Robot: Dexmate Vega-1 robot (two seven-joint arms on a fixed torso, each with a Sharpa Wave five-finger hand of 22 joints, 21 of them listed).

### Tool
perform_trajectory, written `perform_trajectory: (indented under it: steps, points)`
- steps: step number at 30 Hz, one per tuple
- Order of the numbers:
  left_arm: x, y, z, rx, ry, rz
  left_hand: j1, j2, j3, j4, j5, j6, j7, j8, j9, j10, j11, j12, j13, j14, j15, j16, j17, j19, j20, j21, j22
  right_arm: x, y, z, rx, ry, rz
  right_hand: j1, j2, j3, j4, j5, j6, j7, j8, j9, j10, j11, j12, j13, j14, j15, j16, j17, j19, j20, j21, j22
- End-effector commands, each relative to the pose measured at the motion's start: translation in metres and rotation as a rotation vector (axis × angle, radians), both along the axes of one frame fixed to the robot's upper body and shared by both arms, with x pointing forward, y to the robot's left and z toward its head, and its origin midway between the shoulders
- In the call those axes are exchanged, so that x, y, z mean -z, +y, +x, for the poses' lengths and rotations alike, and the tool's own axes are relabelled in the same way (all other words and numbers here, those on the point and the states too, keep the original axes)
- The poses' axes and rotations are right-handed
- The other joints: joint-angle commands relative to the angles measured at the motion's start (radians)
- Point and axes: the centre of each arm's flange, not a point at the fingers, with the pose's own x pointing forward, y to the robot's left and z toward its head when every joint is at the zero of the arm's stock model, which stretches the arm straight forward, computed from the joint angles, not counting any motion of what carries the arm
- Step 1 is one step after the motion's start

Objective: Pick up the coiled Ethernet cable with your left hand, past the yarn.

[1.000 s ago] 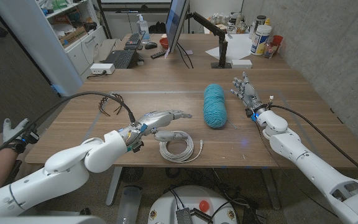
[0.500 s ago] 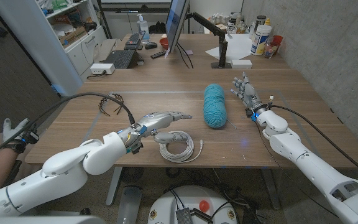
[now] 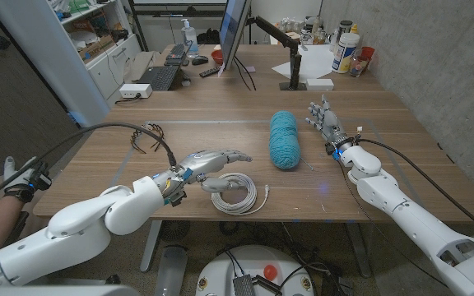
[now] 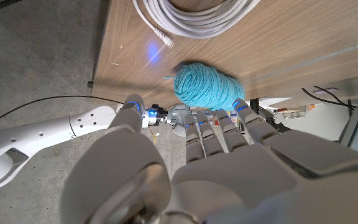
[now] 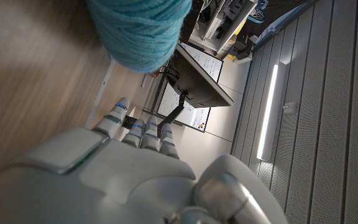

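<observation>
Left hand (image 3: pixel 212 159) hovers with fingers stretched out and apart, holding nothing, above the far-left rim of the coiled Ethernet cable (image 3: pixel 235 196); whether the thumb touches the coil, I cannot tell. Right hand (image 3: pixel 325 120) stands upright on its edge, open and empty, just to the right of the teal yarn skein (image 3: pixel 285 138). On the wooden table (image 3: pixel 220 123) the cable lies close to the front edge, nearer than the yarn. I judge the coil light but springy and a little smooth, so loops can slide apart. Better to take the whole bundle across one side, fingers under and thumb above, away from the loose plug end (image 4: pixel 161 38).
</observation>
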Motion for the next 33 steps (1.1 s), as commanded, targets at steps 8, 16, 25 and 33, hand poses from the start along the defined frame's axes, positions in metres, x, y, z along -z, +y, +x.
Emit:
perform_trajectory:
  steps: [8, 16, 25, 33]
  points:
    - [0.003, 0.006, -0.012, -0.034, 0.025, 0.029, 0.0, 0.006, -0.006, 0.004, -0.001, 0.09, 0.007, 0.036, 0.011, 0.022, 0.0, 0.006, 0.007, 0.023, -0.056, 0.0, 0.002, 0.005, -0.004, 0.002, 0.003, 0.001, 0.0, 0.0, 0.001, 0.002, -0.004, 0.003, 0.033, -0.003, 0.002, 0.008, -0.003, -0.004, 0.004, 0.003, -0.005, 0.001, 0.008, 0.0, -0.009, 0.002, 0.006, 0.001, -0.001, -0.004, 0.008, 0.003]
    - [0.005, 0.011, -0.016, -0.053, 0.05, 0.041, -0.002, 0.007, -0.008, 0.005, -0.002, 0.105, 0.009, 0.04, 0.013, 0.065, -0.006, 0.022, 0.009, 0.051, -0.061, 0.009, 0.002, 0.018, -0.008, 0.006, 0.003, 0.001, 0.0, 0.0, 0.002, 0.001, -0.002, 0.003, 0.033, -0.004, 0.002, 0.008, -0.004, -0.004, 0.003, 0.003, -0.005, 0.001, 0.008, 0.0, -0.009, 0.001, 0.006, 0.001, -0.001, -0.004, 0.008, 0.003]
    - [0.011, 0.011, -0.019, -0.067, 0.078, 0.059, -0.006, 0.008, -0.011, 0.007, -0.003, 0.107, 0.009, 0.038, 0.014, 0.074, -0.01, 0.024, 0.011, 0.076, -0.066, 0.015, 0.002, 0.05, -0.019, 0.017, 0.003, 0.001, 0.0, 0.0, 0.003, 0.0, -0.002, 0.003, 0.033, -0.004, 0.002, 0.008, -0.003, -0.004, 0.004, 0.003, -0.005, 0.001, 0.008, 0.0, -0.009, 0.001, 0.007, 0.001, -0.001, -0.004, 0.008, 0.003]
    - [0.012, 0.012, -0.02, -0.063, 0.097, 0.068, -0.002, 0.018, -0.006, 0.006, -0.002, 0.104, 0.009, 0.035, 0.015, 0.071, -0.013, 0.021, 0.013, 0.095, -0.068, 0.021, 0.005, 0.078, -0.019, 0.027, 0.007, 0.001, 0.0, 0.0, 0.005, 0.001, -0.001, 0.003, 0.034, -0.005, 0.002, 0.009, -0.003, -0.005, 0.004, 0.003, -0.005, 0.0, 0.008, -0.001, -0.009, 0.001, 0.006, 0.001, -0.001, -0.004, 0.008, 0.003]
